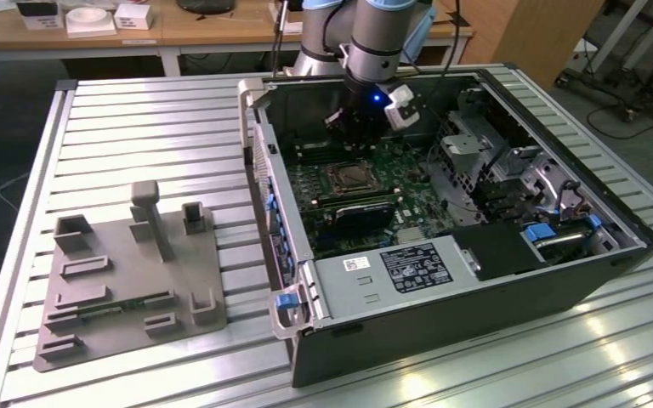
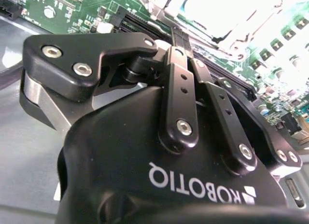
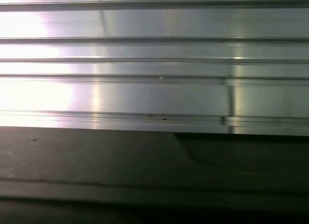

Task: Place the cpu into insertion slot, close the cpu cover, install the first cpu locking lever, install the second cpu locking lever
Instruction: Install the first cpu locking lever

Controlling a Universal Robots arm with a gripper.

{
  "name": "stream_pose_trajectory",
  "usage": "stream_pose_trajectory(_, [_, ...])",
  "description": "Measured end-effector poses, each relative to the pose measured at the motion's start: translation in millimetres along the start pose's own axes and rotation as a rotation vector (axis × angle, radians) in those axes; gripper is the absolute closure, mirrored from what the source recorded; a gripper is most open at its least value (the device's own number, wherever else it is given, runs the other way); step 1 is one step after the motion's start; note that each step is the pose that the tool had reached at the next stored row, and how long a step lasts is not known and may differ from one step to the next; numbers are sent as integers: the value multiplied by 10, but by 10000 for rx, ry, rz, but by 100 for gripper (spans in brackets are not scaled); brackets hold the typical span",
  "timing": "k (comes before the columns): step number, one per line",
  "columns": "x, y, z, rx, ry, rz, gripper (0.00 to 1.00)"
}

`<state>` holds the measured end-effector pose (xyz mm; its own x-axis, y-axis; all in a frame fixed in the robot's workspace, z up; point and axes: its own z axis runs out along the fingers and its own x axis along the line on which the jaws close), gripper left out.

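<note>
In the exterior view my gripper (image 1: 353,136) hangs inside the open computer case (image 1: 440,340), just behind the insertion slot (image 1: 349,179) on the green motherboard (image 1: 411,200). The slot shows as a square with a silvery frame, the cpu cover (image 1: 369,172), lying flat around a dark centre. In the second wrist view the black fingers (image 2: 181,64) meet at their tips, so the gripper (image 2: 177,35) is shut with nothing seen between them. Beyond the tips the slot (image 2: 217,16) is washed out by glare. The cpu and the locking levers cannot be made out.
A grey fixture block (image 1: 133,272) with posts and pockets lies on the slatted aluminium table (image 1: 133,119) at the exterior view's left. Only the case's back wall is close to the gripper. A drive cage (image 1: 479,153) and a labelled power unit (image 1: 411,268) stand near the slot.
</note>
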<state>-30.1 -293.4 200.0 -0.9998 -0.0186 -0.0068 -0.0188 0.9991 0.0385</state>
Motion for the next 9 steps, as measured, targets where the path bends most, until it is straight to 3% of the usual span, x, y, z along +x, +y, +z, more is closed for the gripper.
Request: stream_pose_trajectory(9, [-81, 2, 1, -1, -1, 0, 90])
